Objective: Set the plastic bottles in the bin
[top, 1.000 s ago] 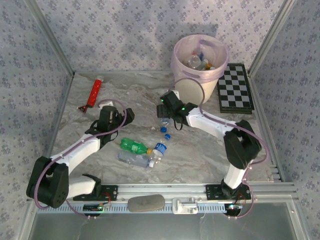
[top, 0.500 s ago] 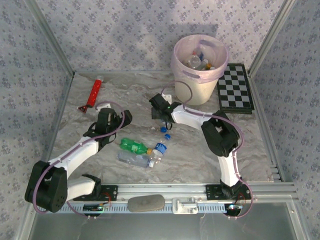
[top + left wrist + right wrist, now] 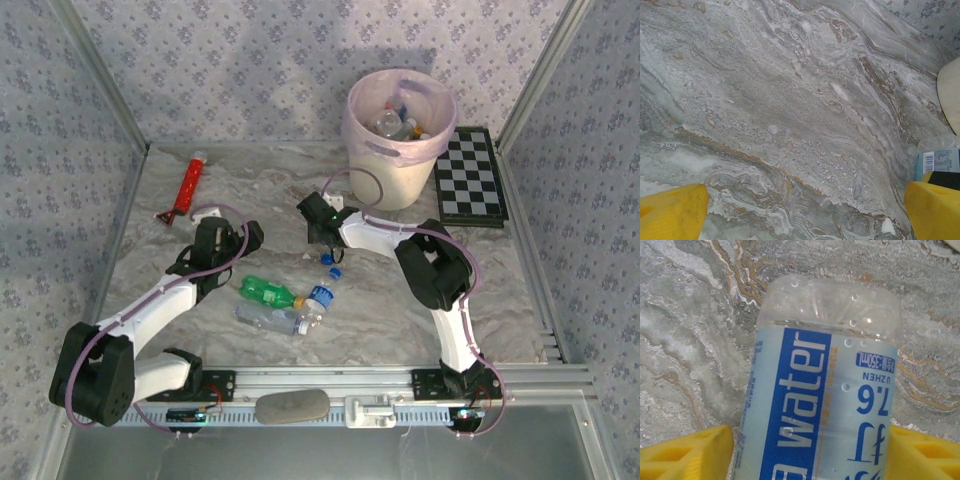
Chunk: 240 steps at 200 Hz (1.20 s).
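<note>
Our right gripper [image 3: 812,450] is closing around the water bottle [image 3: 825,365] lying on the marble table [image 3: 690,340]; our left gripper [image 3: 802,212] hovers over it, jaws wide apart.

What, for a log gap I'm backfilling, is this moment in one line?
left gripper: open above table | right gripper: jaws flanking water bottle, grip unconfirmed | green bottle: on table | bin: bottles inside
</note>
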{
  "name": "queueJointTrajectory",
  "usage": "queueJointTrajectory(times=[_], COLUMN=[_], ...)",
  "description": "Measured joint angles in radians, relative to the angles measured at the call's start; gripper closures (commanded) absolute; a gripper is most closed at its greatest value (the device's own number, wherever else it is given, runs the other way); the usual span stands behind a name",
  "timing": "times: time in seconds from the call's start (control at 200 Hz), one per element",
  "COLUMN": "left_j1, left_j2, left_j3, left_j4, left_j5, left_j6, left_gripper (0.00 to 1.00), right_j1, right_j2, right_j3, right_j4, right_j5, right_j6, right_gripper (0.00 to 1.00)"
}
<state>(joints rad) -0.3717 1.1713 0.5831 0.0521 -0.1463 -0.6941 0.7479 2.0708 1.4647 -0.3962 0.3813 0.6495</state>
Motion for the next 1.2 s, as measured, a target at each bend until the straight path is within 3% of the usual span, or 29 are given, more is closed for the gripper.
queueJointTrajectory(times=[0.145,0.39,0.685,0.954,1.199], left_j1=[0.0,0.0,0.0,0.0,-0.015], left_j2=[0.0,0.0,-0.011,-0.012,0.026], left_j3=[0.0,0.0,0.0,0.0,0.003], left_j4=[0.0,0.0,0.0,0.006,0.054], left_j5=[0.0,0.0,0.0,0.022,0.061], left_j6=[0.0,-0.008,-0.02,-0.034,-0.032], left_gripper=[0.0,0.0,0.0,0.0,0.0], right_j1=[-0.004,-0.006,-0.018,-0.055,-0.125], right_j2=[0.004,0.004,-0.082,-0.295,-0.475], right_j3=[0.0,0.0,-0.072,-0.106,-0.109], right_j4=[0.003,0.013,0.135,0.289,0.319], right_j5=[-0.004,-0.011,-0.147,-0.325,-0.417], right_j6=[0.01,0.003,-0.113,-0.258,-0.356], right_gripper=[0.46,0.54,0.56,0.57,0.57])
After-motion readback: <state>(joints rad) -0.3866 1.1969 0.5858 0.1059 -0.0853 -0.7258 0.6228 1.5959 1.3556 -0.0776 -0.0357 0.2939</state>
